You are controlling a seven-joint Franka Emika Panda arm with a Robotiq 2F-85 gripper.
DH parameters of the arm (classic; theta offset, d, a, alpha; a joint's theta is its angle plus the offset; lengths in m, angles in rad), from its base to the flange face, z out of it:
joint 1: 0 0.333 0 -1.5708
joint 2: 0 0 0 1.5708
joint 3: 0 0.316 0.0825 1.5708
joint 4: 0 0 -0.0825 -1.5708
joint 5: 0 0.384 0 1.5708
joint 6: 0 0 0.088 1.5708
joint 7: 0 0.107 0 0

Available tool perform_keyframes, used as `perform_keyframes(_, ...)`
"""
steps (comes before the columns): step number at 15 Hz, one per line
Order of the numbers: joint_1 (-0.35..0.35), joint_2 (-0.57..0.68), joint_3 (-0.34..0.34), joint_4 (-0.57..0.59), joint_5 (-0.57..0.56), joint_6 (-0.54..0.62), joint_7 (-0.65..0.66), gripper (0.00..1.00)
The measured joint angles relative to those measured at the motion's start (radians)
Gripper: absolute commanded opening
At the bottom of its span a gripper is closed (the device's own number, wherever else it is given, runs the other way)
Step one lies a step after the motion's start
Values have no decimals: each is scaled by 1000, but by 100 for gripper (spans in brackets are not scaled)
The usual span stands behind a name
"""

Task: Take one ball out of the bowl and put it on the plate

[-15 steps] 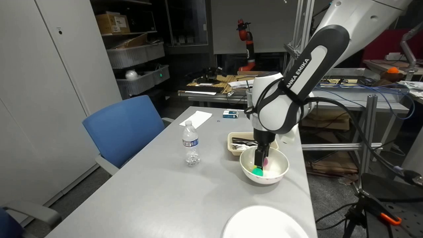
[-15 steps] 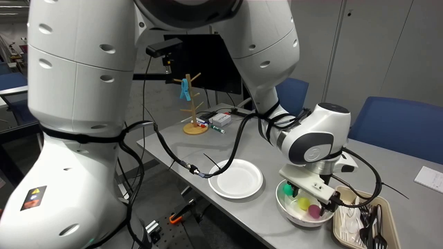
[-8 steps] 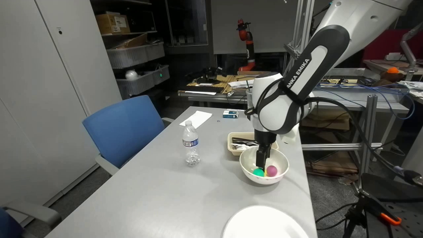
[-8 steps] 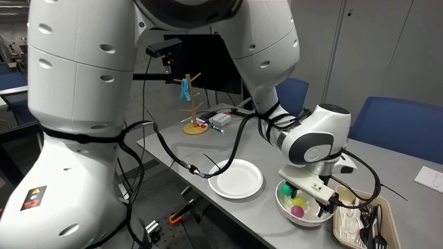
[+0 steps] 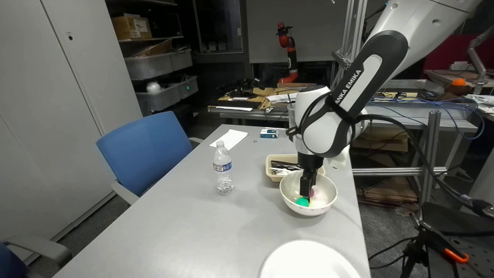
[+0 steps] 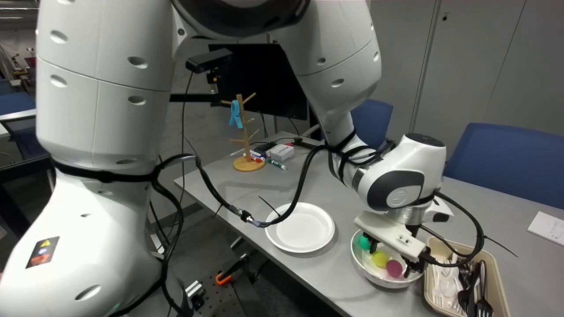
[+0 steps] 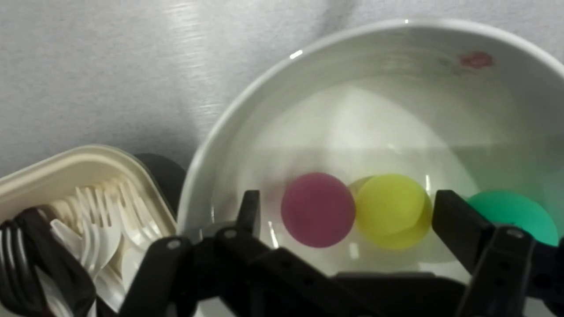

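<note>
Three balls (image 7: 318, 209), one bowl (image 7: 379, 119), one plate (image 6: 301, 229)

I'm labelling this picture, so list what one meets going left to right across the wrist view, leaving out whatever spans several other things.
Cutlery tray → one gripper fingertip → pink-magenta ball → yellow ball → other gripper fingertip → green ball
</note>
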Motion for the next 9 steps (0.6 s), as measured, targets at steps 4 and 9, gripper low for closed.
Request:
perform_keyframes(4, -2, 14, 0, -1, 0, 19, 0, 100)
perform_keyframes(9, -3, 24, 0, -2, 0, 41, 0, 98)
